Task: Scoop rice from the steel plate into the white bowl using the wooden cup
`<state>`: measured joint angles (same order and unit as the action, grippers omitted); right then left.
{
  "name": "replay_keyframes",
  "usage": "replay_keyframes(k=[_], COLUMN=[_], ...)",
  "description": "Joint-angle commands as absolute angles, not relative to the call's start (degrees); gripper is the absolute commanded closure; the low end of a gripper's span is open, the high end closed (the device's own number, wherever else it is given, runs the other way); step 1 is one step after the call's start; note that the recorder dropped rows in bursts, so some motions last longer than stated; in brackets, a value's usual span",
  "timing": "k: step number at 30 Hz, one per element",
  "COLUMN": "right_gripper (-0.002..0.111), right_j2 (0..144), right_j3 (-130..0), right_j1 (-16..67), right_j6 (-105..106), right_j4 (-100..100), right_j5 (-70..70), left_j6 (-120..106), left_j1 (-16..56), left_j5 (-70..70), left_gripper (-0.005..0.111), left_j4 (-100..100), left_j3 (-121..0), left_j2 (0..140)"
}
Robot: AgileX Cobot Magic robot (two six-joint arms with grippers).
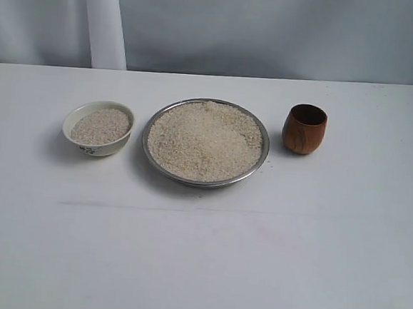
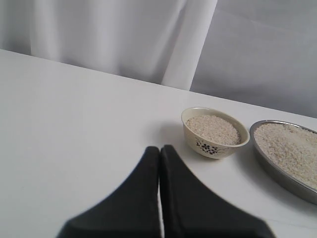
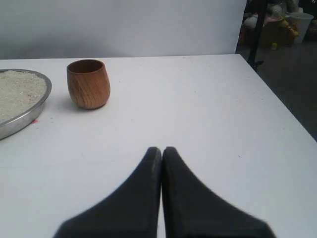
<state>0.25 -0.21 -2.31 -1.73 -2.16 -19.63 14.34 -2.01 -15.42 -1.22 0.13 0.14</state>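
Start step: cup [image 1: 304,128] sits untouched beside the plate [image 1: 204,184]. Left gripper [image 2: 159,148] and right gripper [image 3: 162,149] are both pressed together, empty. You'll likely need to spread the right one, then reach for the cup.

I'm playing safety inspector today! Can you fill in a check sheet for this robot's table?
Surface: white table, flat.
Job's things: plate in the middle, heaped with rice; seen in the exterior view, bowl to its left, also holding rice, and cup to its right, upright.
Clutter: nothing seen.
Grippers: left gripper and right gripper both shut, holding nothing, apart from the things.
Cables: nothing seen.
Surroundings: white curtain behind; blurry items beyond the table's far corner in the right wrist view.
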Motion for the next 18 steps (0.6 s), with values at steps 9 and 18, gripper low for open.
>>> replay_keyframes(k=[9, 18], right_gripper=[0.108, 0.108], right_j2=[0.0, 0.0], right_j3=[0.0, 0.0], right_j1=[-2.8, -2.8], right_j6=[-2.1, -2.1], right_j4=[-1.9, -1.9], right_j5=[-0.5, 20.6], left_j6=[14.5, 14.5], left_j1=[-1.7, -1.7], left_j5=[-15.2, -15.2], left_gripper=[0.107, 0.107], left_j4=[-1.0, -1.0], left_j3=[0.0, 0.0], left_j2=[0.0, 0.0])
